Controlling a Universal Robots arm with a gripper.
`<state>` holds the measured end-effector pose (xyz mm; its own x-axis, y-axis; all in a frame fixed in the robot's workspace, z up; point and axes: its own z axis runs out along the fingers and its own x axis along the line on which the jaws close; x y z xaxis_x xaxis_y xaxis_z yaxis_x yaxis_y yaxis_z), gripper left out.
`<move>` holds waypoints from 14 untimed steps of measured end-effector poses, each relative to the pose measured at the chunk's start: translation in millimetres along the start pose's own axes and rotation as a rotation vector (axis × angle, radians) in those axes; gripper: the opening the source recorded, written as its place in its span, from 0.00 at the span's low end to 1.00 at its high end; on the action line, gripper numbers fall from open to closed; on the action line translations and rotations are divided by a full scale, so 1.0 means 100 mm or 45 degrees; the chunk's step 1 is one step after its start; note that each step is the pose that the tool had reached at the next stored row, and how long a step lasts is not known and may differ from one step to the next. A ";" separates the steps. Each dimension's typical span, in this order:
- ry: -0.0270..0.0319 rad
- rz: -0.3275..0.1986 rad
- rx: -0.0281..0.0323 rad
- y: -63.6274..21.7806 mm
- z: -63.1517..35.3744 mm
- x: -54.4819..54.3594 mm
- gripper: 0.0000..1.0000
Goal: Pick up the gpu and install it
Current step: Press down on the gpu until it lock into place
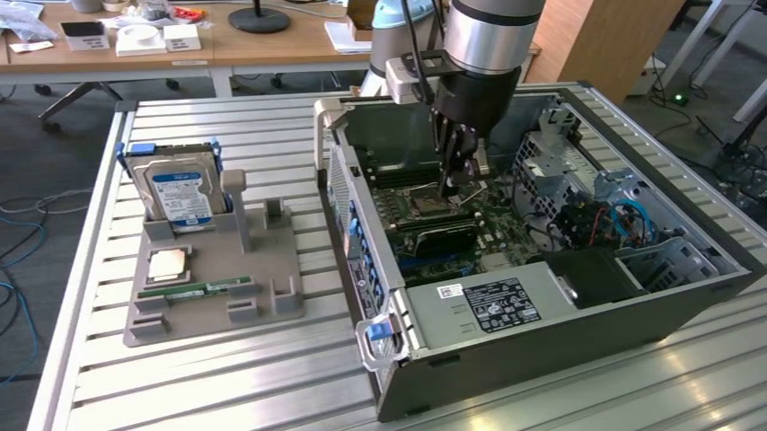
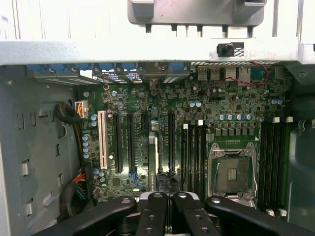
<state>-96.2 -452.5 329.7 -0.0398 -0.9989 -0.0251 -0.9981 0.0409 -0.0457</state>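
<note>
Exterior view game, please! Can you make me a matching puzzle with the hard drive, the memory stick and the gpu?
Things:
1. hard drive
2. memory stick
3. gpu

Places:
A. lying flat on the grey holder
B. inside the computer case
C. standing upright in the grey holder

Pairs: 1-C, 2-A, 3-B
</note>
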 end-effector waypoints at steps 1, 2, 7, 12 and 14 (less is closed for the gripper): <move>0.0000 0.000 0.0000 0.000 0.000 0.00 0.11; 0.0000 0.000 0.0001 0.000 0.000 0.00 0.11; 0.0000 0.000 0.0000 0.000 0.000 0.00 0.11; -0.0001 0.000 0.0000 0.001 0.028 0.00 0.11; 0.0000 0.000 0.0000 0.003 0.063 0.00 0.11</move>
<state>-96.2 -452.5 323.4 -0.0397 -0.9989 -0.0251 -0.9981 0.0409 -0.0457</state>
